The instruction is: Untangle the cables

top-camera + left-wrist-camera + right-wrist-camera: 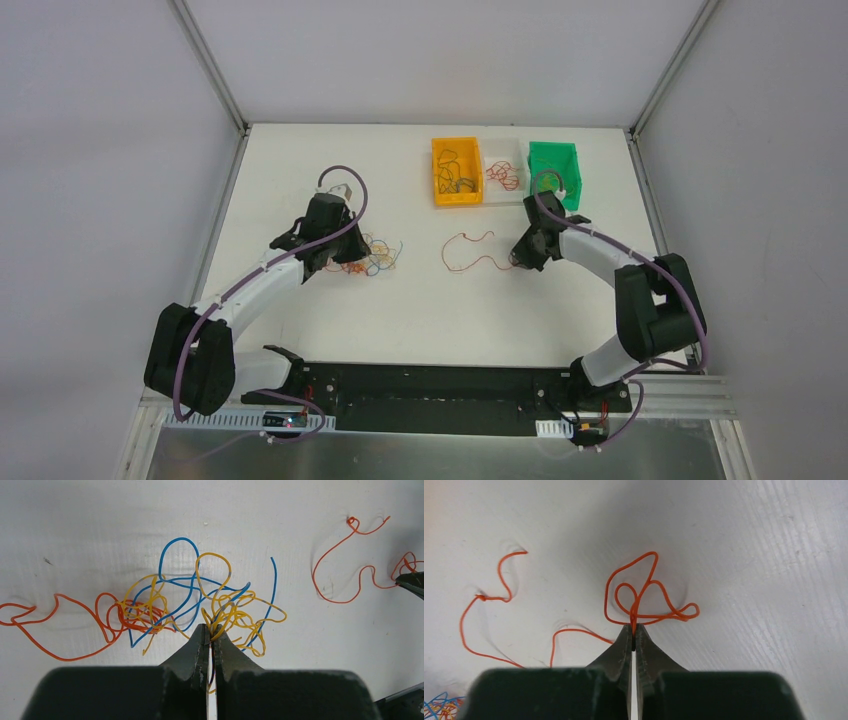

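Note:
A tangled clump of cables (pixel 175 605) in yellow, blue and orange lies on the white table, seen from above at the clump (pixel 372 255). My left gripper (pixel 210 631) is shut on yellow and blue strands at the clump's near edge. One orange cable (pixel 470 253) lies apart in the middle of the table. My right gripper (pixel 633 628) is shut on the looped end of this orange cable (pixel 639 597); in the top view the right gripper (pixel 518 260) sits at the cable's right end. The orange cable (pixel 345 565) also shows at the right of the left wrist view.
Three small bins stand at the back: an orange bin (pixel 455 172) with dark wires, a white bin (pixel 503 175) with red wires, a green bin (pixel 556 170). Purple hoses run along both arms. Grey walls enclose the table.

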Controlling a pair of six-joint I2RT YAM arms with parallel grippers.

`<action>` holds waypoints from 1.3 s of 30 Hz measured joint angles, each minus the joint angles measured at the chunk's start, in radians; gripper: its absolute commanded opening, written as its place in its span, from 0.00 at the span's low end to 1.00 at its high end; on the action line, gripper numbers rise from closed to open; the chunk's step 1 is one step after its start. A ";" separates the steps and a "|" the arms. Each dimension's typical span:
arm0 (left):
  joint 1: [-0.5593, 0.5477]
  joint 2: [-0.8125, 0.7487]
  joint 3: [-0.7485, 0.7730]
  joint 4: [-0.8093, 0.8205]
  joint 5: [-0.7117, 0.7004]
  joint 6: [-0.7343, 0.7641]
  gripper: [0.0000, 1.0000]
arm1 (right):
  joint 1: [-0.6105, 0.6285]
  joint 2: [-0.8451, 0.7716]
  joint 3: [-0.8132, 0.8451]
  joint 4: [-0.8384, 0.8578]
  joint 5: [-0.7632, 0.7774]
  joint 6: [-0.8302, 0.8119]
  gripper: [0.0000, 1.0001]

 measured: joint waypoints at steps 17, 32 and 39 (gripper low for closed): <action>-0.001 0.000 0.000 0.002 0.027 0.000 0.00 | -0.022 -0.138 0.481 -0.176 0.035 -0.111 0.00; -0.015 0.000 0.018 0.003 0.054 -0.001 0.00 | -0.107 0.063 1.095 -0.319 0.021 -0.137 0.00; -0.016 0.000 0.026 0.003 0.056 -0.001 0.00 | -0.146 0.193 1.281 -0.353 0.019 -0.143 0.00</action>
